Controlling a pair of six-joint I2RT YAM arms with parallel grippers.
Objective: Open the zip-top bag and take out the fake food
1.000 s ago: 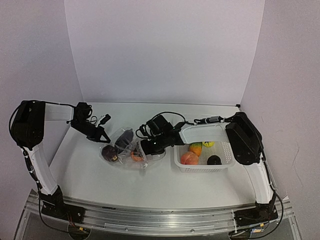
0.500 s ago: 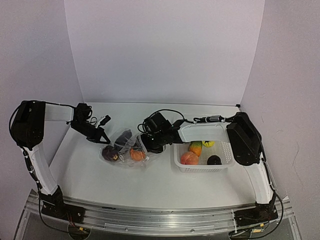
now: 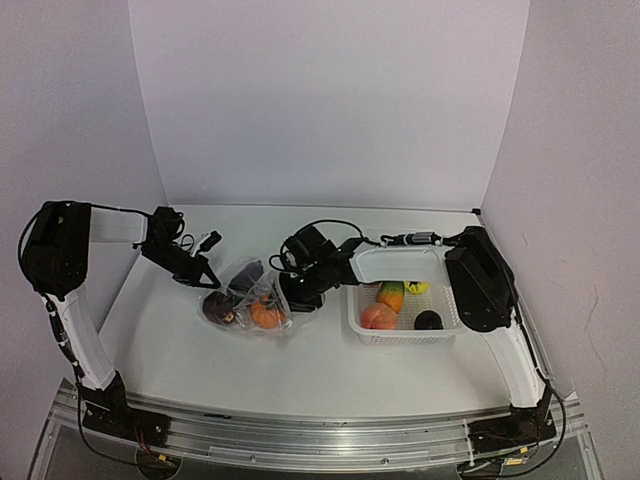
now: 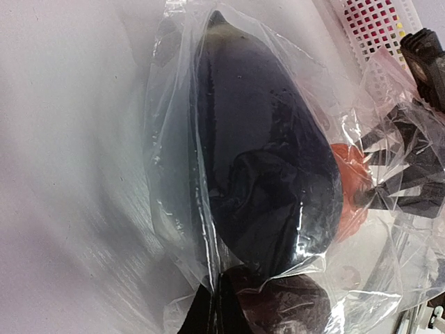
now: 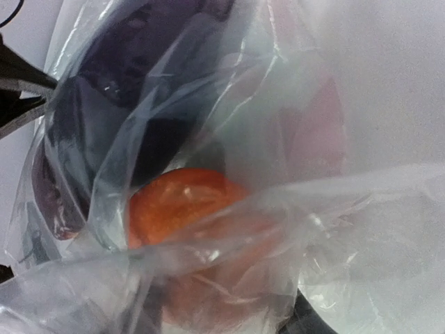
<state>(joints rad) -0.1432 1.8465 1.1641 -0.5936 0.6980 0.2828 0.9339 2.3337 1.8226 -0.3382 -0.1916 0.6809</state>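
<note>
The clear zip-top bag lies crumpled left of centre. My left gripper is shut on the plastic at its left edge, the fingers pinched together on the film. Fake food shows inside the bag: a large dark purple piece, a dark red-brown piece and an orange piece. My right gripper is at the bag's right side with the orange piece straight ahead under folds of plastic. Plastic hides its fingers, which are about half open and closing, so I cannot tell whether it holds anything.
A white mesh basket stands right of the bag, holding a peach piece, a green-orange piece, a yellow piece and a black piece. Walls close the table at the back and on both sides.
My right gripper has partly closed and turned a little at the bag's right side, hardly moving from its place. The left gripper has stayed put, still pinching the edge.
</note>
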